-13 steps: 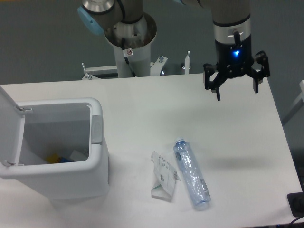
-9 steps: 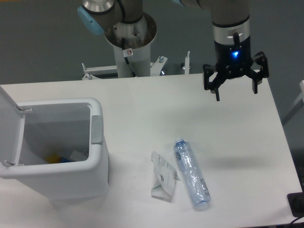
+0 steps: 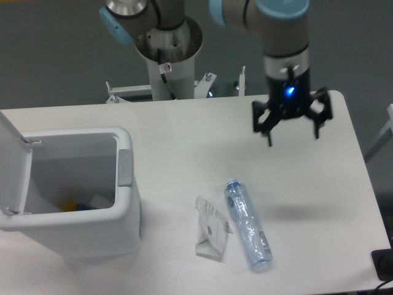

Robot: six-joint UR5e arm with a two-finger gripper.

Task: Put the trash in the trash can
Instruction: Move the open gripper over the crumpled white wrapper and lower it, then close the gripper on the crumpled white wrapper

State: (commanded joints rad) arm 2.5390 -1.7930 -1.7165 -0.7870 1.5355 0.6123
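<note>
A clear bluish plastic bottle (image 3: 247, 225) lies on its side on the white table, cap end toward the back. Just left of it, touching or nearly so, lies a flat white paper pack (image 3: 210, 228) with dark print. The white trash can (image 3: 126, 203) stands at the left with its lid swung open, and some items show at its bottom. My gripper (image 3: 293, 133) hangs open and empty above the table, to the back right of the bottle, well apart from both pieces.
The arm's base column (image 3: 169, 58) rises behind the table's back edge, with a metal bracket (image 3: 209, 83) beside it. The table's right edge (image 3: 362, 178) runs close to the gripper's side. A dark object (image 3: 384, 264) sits at the front right corner.
The gripper has moved left and down toward the table, closer to the bottle. It stays open. The bottle, the pack and the trash can have not moved.
</note>
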